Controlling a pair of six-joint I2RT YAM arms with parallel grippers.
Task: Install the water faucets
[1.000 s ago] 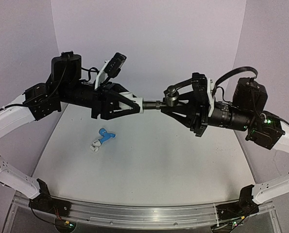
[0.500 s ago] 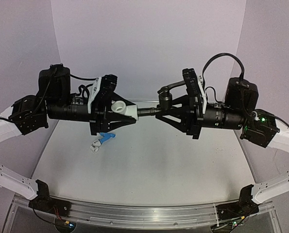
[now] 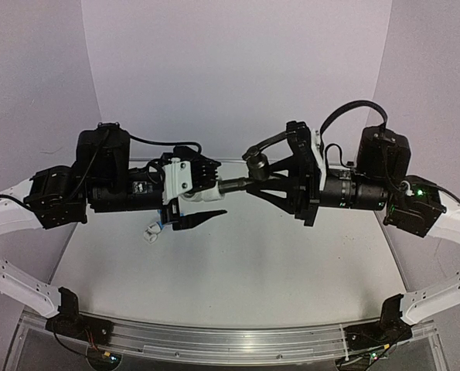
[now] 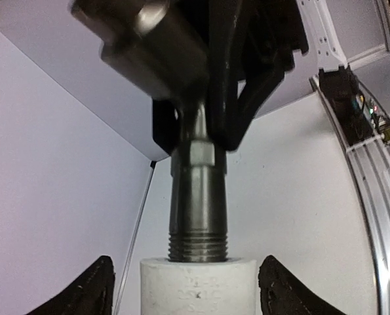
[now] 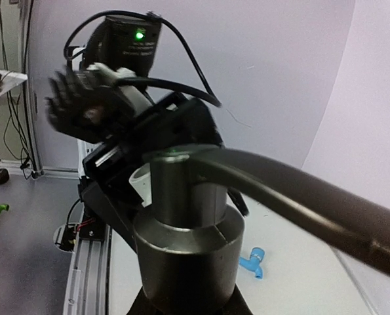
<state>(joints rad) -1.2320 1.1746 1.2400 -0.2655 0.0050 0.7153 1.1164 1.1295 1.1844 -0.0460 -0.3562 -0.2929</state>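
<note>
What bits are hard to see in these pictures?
- Blue faucet: top view, mostly hidden behind the left arm.
- White fitting: left wrist view, cut off by the bottom edge.
- Top of metal faucet: left wrist view, blurred.
- Right tool: right wrist view, fingertips hidden behind the metal faucet.

1. left gripper (image 3: 211, 192): jaws, clamped on the white fitting (image 4: 198, 285) half a second ago, now spread to either side of it with a gap each way (the fitting sits on the thread of the grey metal faucet (image 4: 198, 210)). Wrist rolled.
2. right gripper (image 3: 251, 182): rolled; the faucet's lever handle (image 3: 254, 153) carried left.
3. Meeting point of both: shifted left and lower in the top view.
4. blue faucet (image 5: 252, 262): in the top view, now largely hidden behind the left gripper.
</note>
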